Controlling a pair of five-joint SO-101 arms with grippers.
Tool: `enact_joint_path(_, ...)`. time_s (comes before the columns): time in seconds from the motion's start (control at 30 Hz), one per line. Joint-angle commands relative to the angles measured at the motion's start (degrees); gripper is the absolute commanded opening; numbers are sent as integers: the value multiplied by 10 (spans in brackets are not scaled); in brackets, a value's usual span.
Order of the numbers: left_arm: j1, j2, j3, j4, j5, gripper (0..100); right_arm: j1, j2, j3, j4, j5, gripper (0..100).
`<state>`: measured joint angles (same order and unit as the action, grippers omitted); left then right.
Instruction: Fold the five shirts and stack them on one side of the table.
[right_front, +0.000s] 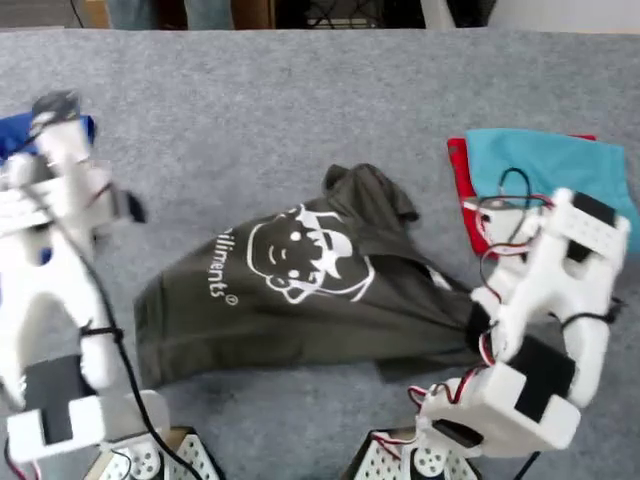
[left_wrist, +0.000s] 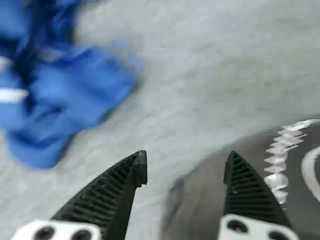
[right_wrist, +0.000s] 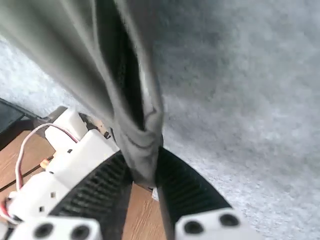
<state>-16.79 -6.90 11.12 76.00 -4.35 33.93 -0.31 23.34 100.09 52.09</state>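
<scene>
Right gripper (right_wrist: 145, 172) partly behind dark shirt (right_wrist: 125, 75)

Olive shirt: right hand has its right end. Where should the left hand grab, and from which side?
Probably the far-left edge of the olive shirt, coming from the left: that edge lies flat and free on the table, opposite the right hand's pinch, with the open left hand near it.

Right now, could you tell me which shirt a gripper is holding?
The dark olive printed shirt: the right gripper pinches its edge. The blue shirt, red shirt and teal shirt lie free.
</scene>
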Motion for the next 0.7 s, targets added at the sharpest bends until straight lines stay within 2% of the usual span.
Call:
enact_joint_path(0.0,108,44,-39,-47,25,264,38,-25,0,11,20,14)
enact_joint_path(0.07,152,104,-30,-84,25,264,59,-25,0,11,29,14)
enact_joint_path(0.2,208,207,-48,-88,26,264,114,-26,-10,11,68,14)
enact_joint_path(0.43,265,262,-58,-79,25,257,166,-24,-40,11,71,14)
enact_joint_path(0.53,273,272,-58,-82,23,188,164,-24,-42,11,71,14)
enact_joint_path(0.67,264,280,-63,-79,23,18,162,-24,-42,11,71,14)
